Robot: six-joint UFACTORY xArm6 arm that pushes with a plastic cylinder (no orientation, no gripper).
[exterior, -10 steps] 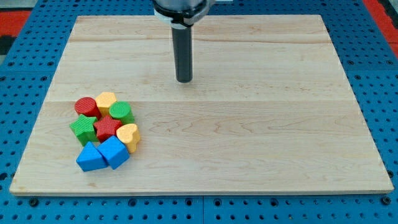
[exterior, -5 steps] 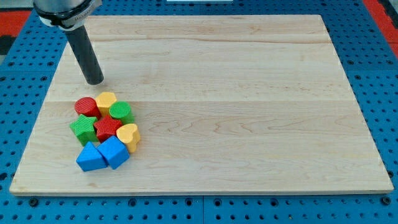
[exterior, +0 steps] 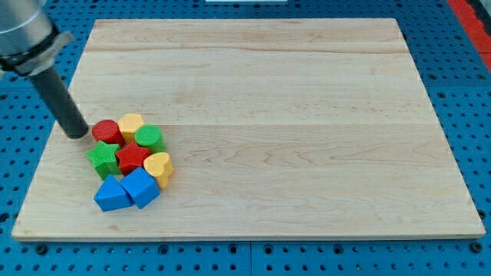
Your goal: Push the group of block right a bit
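A tight cluster of blocks lies at the board's lower left: a red cylinder (exterior: 106, 131), a yellow hexagon (exterior: 131, 124), a green cylinder (exterior: 149, 138), a green star-like block (exterior: 101, 157), a red star-like block (exterior: 133, 158), a yellow heart (exterior: 158, 168) and two blue blocks (exterior: 111, 194) (exterior: 140, 186). My tip (exterior: 77, 133) rests on the board just left of the red cylinder, very close to it; contact cannot be told.
The wooden board (exterior: 307, 115) lies on a blue perforated table. The board's left edge runs just left of my tip.
My tip has swept from the board's upper middle leftward and down to the cluster's left side. The blocks have not moved.
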